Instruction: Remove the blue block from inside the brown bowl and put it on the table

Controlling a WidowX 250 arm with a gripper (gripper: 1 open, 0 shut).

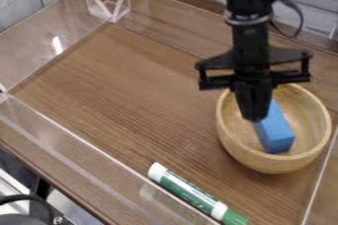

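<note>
Apparently, gripper (248,112): its fingers are seen together, over the left part of the bowl's opening in the view, with nothing visibly clamped between them.
Blue block (275,130): it is contained in the bowl, to the right of the fingertips in the view; no grip on it can be made out, and whether it is touched cannot be told.
Brown bowl (232,150): the block is surrounded by its wall, so the removal is judged to be unfinished, with the grasp as the step in hand.
Next move: the fingers should be parted, lined up across the block's narrow sides, lowered and closed; only then should it be raised past the rim.
Risk: if the descent is made with closed fingers, the block may be pushed against the wall.
Table (119,86): the block is to be set down on its wooden top, beyond the bowl.
</note>
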